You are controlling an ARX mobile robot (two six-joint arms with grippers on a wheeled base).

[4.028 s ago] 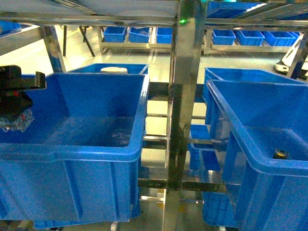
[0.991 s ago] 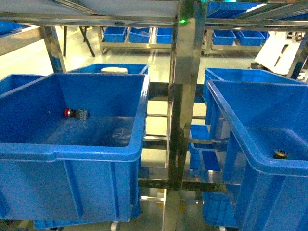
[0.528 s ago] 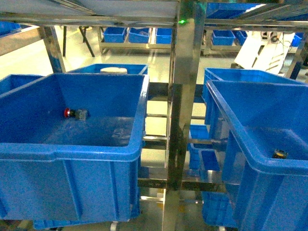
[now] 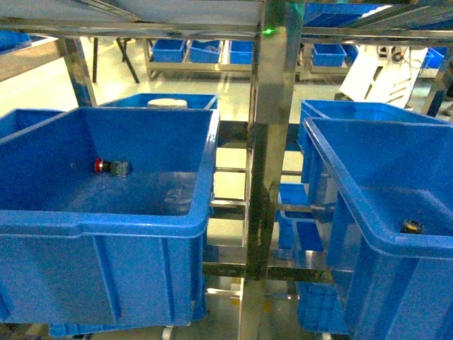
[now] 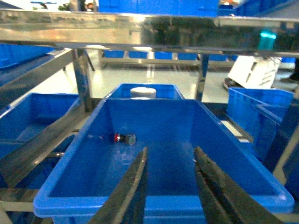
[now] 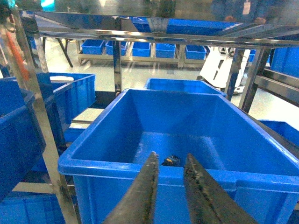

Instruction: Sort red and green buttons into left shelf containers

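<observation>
A red button (image 4: 110,167) with a black collar lies on its side on the floor of the large blue left shelf container (image 4: 106,223), near its back left wall. The left wrist view shows the same button (image 5: 124,138) in that container (image 5: 159,206), well beyond my left gripper (image 5: 171,150), which hangs open and empty over the near rim. My right gripper (image 6: 171,155) is open with a narrower gap, in front of another blue bin (image 6: 140,169). No green button is in view. Neither gripper shows in the head view.
A steel shelf post (image 4: 265,177) stands between the left container and the right bin (image 4: 382,234), which holds a small dark item (image 4: 412,227). A rear bin holds a white round object (image 4: 168,103). Another blue bin (image 5: 28,116) sits further left. A white machine (image 4: 375,74) stands in the background.
Four seconds ago my left gripper held the button at the container's left edge; now the button lies inside and the gripper has left the head view. The white machine behind has drifted left.
</observation>
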